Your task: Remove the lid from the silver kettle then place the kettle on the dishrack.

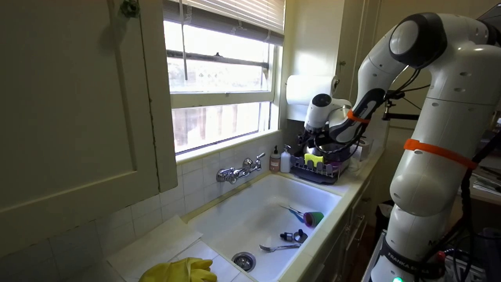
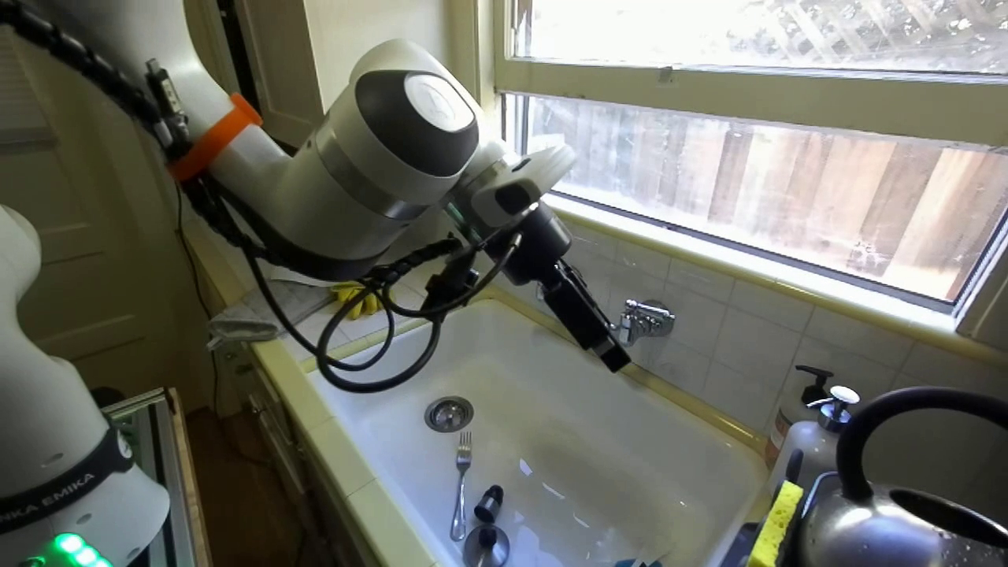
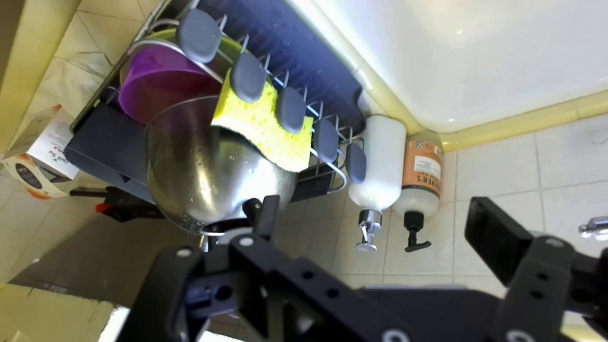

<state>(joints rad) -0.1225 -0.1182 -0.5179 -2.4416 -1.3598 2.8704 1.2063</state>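
Observation:
The silver kettle (image 3: 209, 161) sits in the dishrack (image 3: 199, 35); part of it shows in both exterior views (image 1: 313, 150) (image 2: 858, 539). Its dark arched handle (image 2: 854, 441) stands up, and its top opening (image 2: 945, 512) is dark with no lid on it. A round silver piece with a dark knob (image 2: 487, 546), which looks like a lid, lies in the sink. My gripper (image 3: 380, 223) is open and empty; in an exterior view it also shows (image 2: 618, 358) pointing down near the faucet, apart from the kettle. The rack is partly cut off in the wrist view.
A yellow sponge (image 3: 266, 126) and a purple bowl (image 3: 161, 80) are in the rack. White (image 3: 377, 166) and orange-labelled (image 3: 422, 166) soap bottles stand beside it. The faucet (image 1: 238, 172) juts over the sink (image 1: 250, 211), which holds a fork (image 1: 280, 247) and a cup (image 1: 313, 218).

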